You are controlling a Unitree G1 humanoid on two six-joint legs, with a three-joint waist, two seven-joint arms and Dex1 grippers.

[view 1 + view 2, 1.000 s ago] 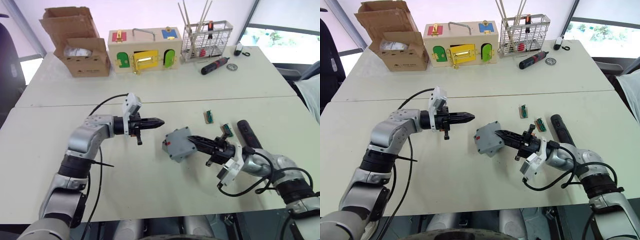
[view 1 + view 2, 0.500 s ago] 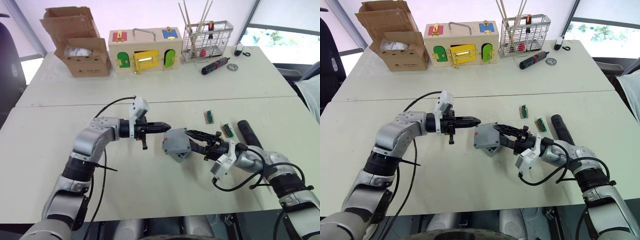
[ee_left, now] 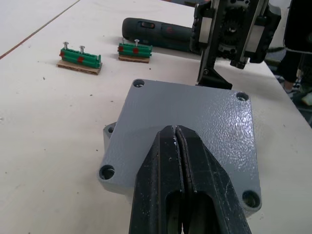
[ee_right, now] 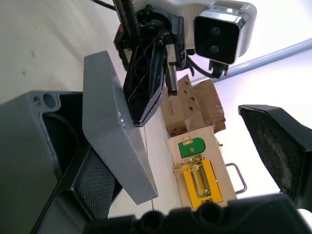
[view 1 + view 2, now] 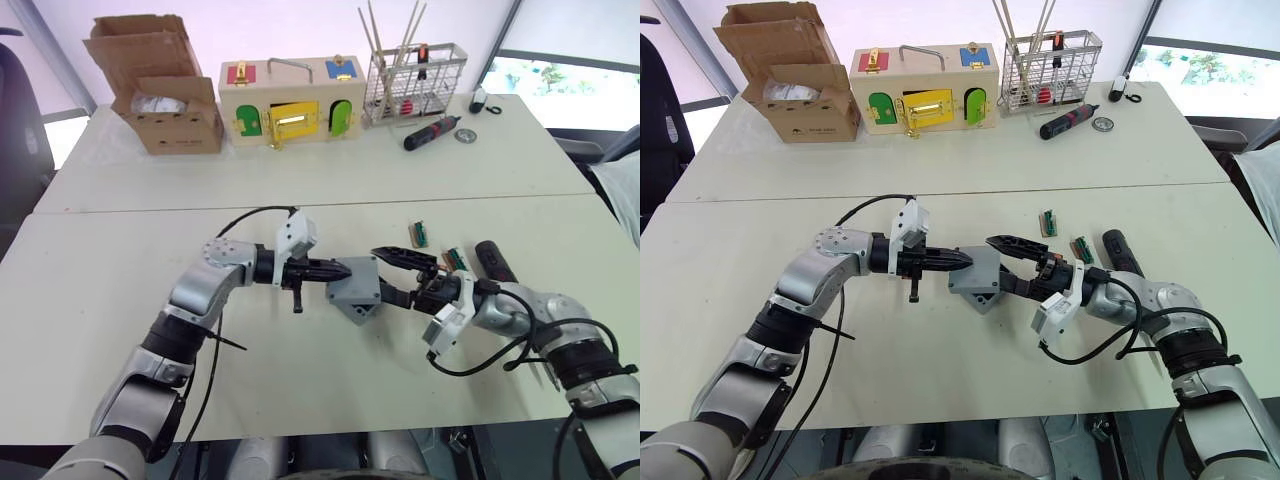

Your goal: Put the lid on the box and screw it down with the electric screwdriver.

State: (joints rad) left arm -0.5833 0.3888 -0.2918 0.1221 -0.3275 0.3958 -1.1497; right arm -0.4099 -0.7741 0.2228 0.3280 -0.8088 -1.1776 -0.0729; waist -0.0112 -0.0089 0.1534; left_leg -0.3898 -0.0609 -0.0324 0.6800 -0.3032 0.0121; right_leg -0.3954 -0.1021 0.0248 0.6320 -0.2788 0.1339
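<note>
From the head views I see my left gripper [image 5: 343, 269] pinched shut against the flat square grey plastic lid [image 5: 356, 280] mid-table, while my right wrist view shows my right gripper [image 4: 192, 168] spread wide, one finger inside the deeper grey plastic box [image 4: 24, 146].

Two arms, silver-grey jointed shells with black bands at the joints. Black cables loop along each forearm. White camera block on each wrist. Left gripper [image 5: 340, 270]: two black tapered fingers. Right gripper [image 5: 400, 275]: two black fingers with textured pads.
</note>
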